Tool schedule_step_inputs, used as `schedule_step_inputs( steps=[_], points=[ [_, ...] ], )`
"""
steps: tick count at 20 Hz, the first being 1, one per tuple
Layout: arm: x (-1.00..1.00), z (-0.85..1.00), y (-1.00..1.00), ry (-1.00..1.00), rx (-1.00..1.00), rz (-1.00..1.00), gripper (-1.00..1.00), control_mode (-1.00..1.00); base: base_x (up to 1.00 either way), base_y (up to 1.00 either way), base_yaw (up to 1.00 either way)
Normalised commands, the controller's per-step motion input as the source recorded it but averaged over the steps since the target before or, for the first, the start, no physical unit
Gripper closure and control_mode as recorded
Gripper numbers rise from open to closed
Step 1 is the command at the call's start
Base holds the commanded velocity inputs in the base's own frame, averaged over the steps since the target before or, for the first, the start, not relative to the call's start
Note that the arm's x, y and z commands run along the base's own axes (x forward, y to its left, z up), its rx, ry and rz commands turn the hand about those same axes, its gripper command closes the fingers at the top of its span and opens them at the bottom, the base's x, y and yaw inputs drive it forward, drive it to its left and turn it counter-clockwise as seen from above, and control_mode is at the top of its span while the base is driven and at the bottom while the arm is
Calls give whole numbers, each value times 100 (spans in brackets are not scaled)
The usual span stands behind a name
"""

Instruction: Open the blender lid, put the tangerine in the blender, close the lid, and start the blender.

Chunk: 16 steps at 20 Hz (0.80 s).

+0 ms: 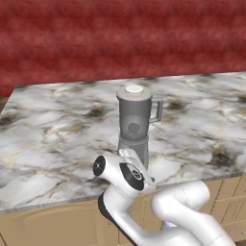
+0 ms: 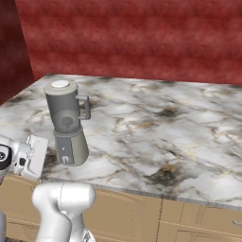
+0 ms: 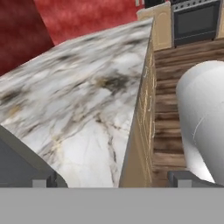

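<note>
The blender (image 1: pixel 136 126) stands upright on the marble counter near its front edge. It has a translucent grey jar, a handle on the right and a tapered base with a round knob (image 2: pixel 66 159). The blender lid (image 1: pixel 134 91) sits flat on the jar's rim, its white cap on top; the right base view shows the lid (image 2: pixel 60 85) too. My gripper (image 3: pixel 116 180) is open, its two dark fingertips wide apart with nothing between them. It hangs low at the counter's front edge, right in front of the blender's base and apart from it. The tangerine shows dimly through the jar, at its bottom.
The marble counter (image 1: pixel 57 144) spreads wide to both sides of the blender, with a red wall behind. Beige cabinet fronts (image 2: pixel 156 217) run below its edge. The hand view looks along that edge to a wooden floor (image 3: pixel 168 109) and a dark oven (image 3: pixel 194 22).
</note>
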Motion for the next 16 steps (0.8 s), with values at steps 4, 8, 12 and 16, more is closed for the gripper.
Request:
schedule_step_inputs(
  steps=[4, 8, 12, 16],
  points=[
    [12, -22, -8, -8, 0, 0, -100, -100, 0, 0, 0],
    [8, -3, -4, -10, 0, 2, -100, -100, 0, 0, 0],
    [18, 0, 0, -4, 0, 1, -100, -100, 0, 0, 0],
    [23, 0, 0, -1, 0, 1, -100, -100, 0, 0, 0]
  ],
)
